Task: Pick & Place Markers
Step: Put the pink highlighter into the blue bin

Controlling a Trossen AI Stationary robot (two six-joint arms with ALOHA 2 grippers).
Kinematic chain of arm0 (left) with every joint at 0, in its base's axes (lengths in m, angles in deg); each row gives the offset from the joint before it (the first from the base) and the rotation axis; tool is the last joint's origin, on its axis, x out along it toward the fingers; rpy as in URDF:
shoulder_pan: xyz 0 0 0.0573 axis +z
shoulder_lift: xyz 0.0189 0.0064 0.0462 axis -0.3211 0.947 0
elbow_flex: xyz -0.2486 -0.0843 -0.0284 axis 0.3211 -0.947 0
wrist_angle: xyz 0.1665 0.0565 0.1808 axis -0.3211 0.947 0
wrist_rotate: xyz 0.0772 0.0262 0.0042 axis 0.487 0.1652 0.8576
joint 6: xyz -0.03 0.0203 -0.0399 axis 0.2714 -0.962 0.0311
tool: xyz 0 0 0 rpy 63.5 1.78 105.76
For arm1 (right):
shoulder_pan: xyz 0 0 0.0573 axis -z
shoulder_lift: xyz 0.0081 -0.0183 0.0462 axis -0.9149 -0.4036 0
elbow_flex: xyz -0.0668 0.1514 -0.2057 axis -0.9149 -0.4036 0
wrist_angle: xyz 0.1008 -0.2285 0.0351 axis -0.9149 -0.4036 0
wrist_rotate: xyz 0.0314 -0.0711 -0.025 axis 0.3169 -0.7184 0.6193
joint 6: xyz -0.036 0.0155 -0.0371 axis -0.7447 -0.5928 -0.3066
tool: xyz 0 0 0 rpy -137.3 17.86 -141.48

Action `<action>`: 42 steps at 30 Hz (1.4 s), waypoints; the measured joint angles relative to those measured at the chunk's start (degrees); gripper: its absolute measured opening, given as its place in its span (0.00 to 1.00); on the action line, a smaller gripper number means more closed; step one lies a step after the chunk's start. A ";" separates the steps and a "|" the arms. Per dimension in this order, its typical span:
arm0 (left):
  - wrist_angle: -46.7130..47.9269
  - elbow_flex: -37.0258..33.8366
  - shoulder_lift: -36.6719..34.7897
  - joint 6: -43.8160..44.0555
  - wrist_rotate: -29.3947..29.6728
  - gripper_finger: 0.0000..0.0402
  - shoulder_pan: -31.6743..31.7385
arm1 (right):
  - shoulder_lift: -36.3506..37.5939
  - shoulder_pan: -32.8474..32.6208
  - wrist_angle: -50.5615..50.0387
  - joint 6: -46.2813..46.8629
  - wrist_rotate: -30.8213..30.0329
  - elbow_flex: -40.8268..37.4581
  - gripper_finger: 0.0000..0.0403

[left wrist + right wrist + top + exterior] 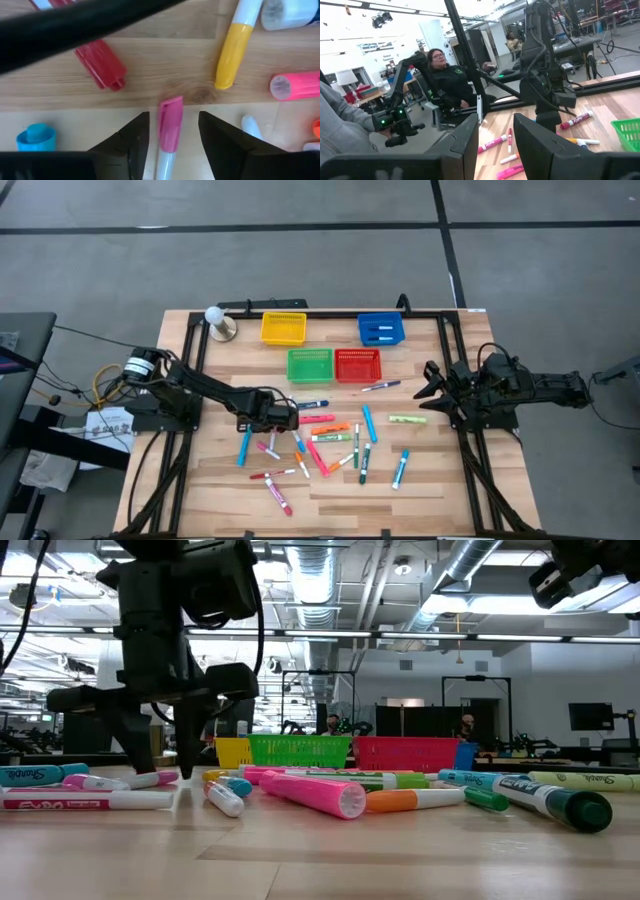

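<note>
1. The left gripper point(170, 145) is low over the markers point(320, 442) in the middle of the table point(215, 490). Its jaws are spread, with one pink marker point(170, 125) lying between them and touching neither.
2. This marker's long axis runs along the gap between the jaws, so I judge they only need to close.
3. The right gripper point(428, 390) waits at the right edge of the table, jaws apart and empty.
4. I count about twenty markers on the table and four baskets point(320, 364) near its far edge.

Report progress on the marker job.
Done: two markers lie in the blue basket. In hand: the open left gripper straddles a pink marker, not yet gripped. Left: some twenty markers scattered on the table. The right gripper waits at the table's edge.
</note>
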 joint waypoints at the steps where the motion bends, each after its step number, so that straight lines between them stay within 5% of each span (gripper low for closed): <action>1: -0.21 0.01 0.24 -0.12 -0.19 0.41 0.00 | 0.00 0.01 0.00 -0.03 0.00 0.00 0.28; 19: -0.58 0.13 3.16 0.11 -0.33 0.12 -0.09 | -0.02 0.07 -0.28 -0.07 -0.27 -0.02 0.28; 42: 0.92 -0.68 -0.82 0.11 1.99 0.17 -0.07 | -0.02 0.07 -0.26 -0.04 -0.34 -0.02 0.28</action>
